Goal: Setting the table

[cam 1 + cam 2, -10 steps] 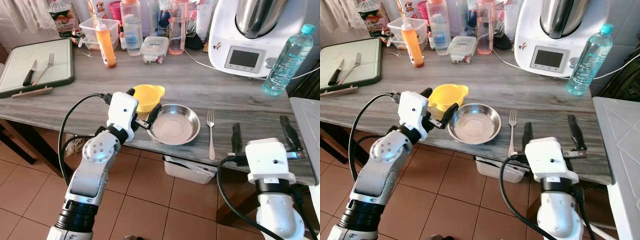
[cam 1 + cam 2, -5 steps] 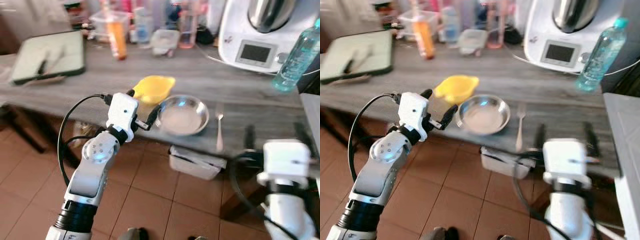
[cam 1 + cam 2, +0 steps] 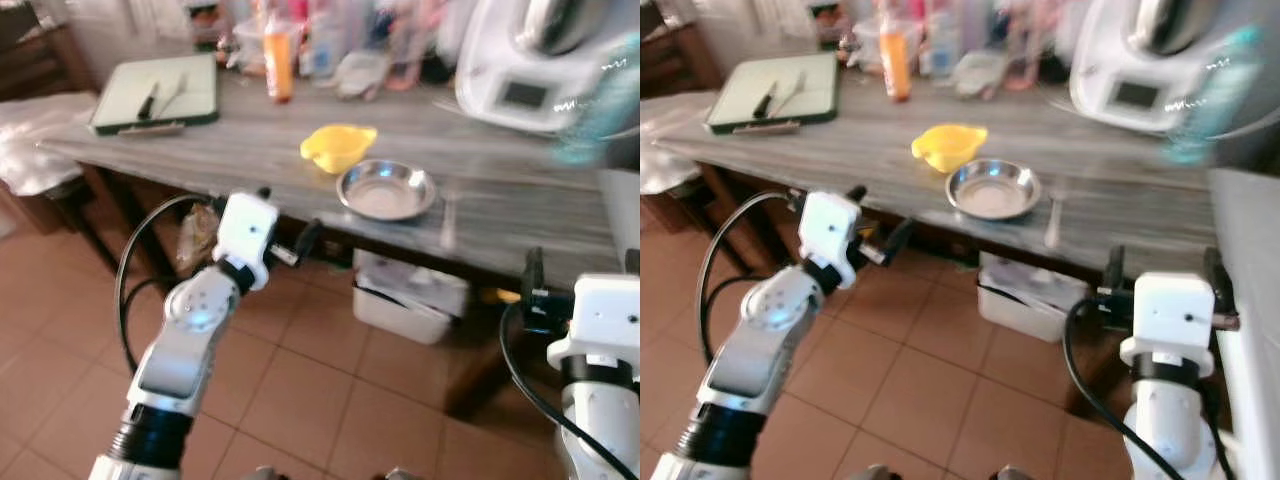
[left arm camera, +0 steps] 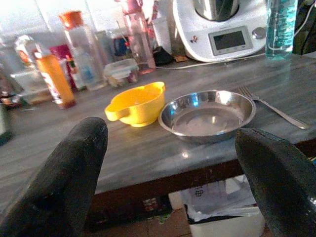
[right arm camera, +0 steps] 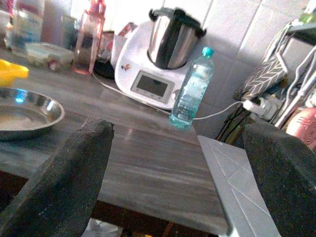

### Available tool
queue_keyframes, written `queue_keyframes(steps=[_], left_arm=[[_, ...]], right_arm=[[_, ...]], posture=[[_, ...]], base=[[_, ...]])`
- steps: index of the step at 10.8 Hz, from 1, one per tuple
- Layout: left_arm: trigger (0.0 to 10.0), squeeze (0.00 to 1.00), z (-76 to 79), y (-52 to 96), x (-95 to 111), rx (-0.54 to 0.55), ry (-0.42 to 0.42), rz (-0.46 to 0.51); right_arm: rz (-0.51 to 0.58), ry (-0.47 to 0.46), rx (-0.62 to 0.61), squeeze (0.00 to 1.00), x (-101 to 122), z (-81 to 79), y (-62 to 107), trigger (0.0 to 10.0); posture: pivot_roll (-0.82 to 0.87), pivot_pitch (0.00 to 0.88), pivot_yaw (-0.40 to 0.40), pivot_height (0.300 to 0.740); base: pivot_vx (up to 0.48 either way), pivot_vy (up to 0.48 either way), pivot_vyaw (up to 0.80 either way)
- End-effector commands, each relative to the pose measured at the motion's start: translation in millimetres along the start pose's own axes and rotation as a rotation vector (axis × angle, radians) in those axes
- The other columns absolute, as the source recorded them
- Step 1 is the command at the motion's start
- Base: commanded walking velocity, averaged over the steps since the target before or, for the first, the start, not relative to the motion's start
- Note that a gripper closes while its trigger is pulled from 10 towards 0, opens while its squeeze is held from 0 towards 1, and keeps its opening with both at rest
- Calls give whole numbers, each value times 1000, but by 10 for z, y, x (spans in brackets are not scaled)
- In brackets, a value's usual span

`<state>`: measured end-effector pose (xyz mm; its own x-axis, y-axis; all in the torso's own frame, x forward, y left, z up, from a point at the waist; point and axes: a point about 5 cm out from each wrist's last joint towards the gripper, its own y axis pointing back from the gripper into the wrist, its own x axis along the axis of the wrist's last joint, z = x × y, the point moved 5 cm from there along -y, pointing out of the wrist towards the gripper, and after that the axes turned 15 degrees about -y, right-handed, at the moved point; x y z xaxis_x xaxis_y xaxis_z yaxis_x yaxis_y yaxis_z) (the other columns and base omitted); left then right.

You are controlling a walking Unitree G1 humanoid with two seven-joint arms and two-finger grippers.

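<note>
A steel plate (image 3: 386, 190) lies near the front edge of the grey wooden table (image 3: 250, 150), with a yellow bowl (image 3: 339, 147) touching its far left side. A fork (image 4: 269, 104) lies just right of the plate. A knife and a second fork rest on a green-rimmed tray (image 3: 155, 92) at the table's far left. My left gripper (image 3: 287, 215) is open and empty, held over the floor in front of the table edge. My right gripper (image 3: 1163, 268) is open and empty too, in front of the table's right end.
A white kitchen machine (image 5: 160, 64) and a water bottle (image 5: 191, 89) stand at the back right, an orange bottle (image 3: 278, 62) and several containers at the back. A white plastic box (image 3: 410, 300) sits under the table. A white surface (image 5: 232, 177) adjoins on the right.
The whole view has pulled back and blurred: the table now lies farther away. Both grippers, earlier at the table edge by the plate and fork, now hang in front of it, still open.
</note>
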<state>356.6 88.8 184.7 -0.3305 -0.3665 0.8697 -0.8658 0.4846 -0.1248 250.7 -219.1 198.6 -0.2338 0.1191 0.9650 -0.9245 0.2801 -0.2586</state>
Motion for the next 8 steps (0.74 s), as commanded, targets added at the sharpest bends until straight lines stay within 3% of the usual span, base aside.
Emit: queue_keyframes(steps=[1,4,5,8], left_arm=[[10000,0,6,11,-7,-6,-6,-4],[10000,0,15,30,-70,-5,-1,-25],[10000,0,24,38,-121,5,6,-39],[10000,0,-27,254,-503,91,-3,-164]], right_arm=[[-1,-9,7,290,13,8,-10,10000],[-19,-37,3,290,-13,23,-4,10000],[-39,-52,16,286,-58,3,2,10000],[-111,-98,73,290,-232,-92,12,10000]], posture=[[-37,107,52,740],[-41,107,50,740],[-42,107,49,740],[-17,98,21,740]], base=[[-311,0,0],[-310,0,0],[0,0,0],[0,0,0]])
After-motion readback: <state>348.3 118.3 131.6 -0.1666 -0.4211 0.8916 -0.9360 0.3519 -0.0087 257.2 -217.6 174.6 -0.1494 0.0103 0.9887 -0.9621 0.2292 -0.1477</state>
